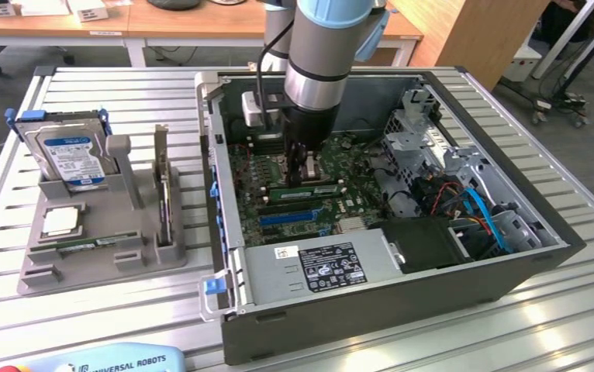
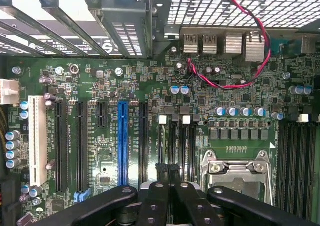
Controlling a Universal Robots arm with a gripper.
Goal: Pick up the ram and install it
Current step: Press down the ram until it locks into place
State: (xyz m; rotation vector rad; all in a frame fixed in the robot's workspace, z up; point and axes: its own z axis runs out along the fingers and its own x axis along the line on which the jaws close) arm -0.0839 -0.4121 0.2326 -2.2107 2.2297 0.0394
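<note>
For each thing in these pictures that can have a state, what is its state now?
gripper: shut, down inside the open case over the motherboard.
computer case: side open, lying on the table.
ram: upright in a slot on the motherboard under the gripper; seated or not, cannot tell.
hard drive: standing upright in the grey holder.
second green stick: resting in the holder.

**Where everything sits around me**

My arm [image 1: 315, 70] reaches down into the open computer case [image 1: 380, 302], which lies on the slatted table [image 1: 90, 325]. My claw [image 1: 302, 167] hangs over the motherboard [image 1: 308, 198], toward the case's 10 o'clock corner in the exterior view. A ram stick [image 1: 302, 188] sits in a slot just at 6 o'clock of my claw. The power supply [image 1: 318, 267] lies at 6 o'clock inside the case, and the drive cage [image 1: 432, 147] at 2 o'clock. At 9 o'clock of the case, beside it on the table, stands the parts holder [image 1: 101, 248], with the hard drive [image 1: 70, 155] upright at its 12 o'clock end.
</note>
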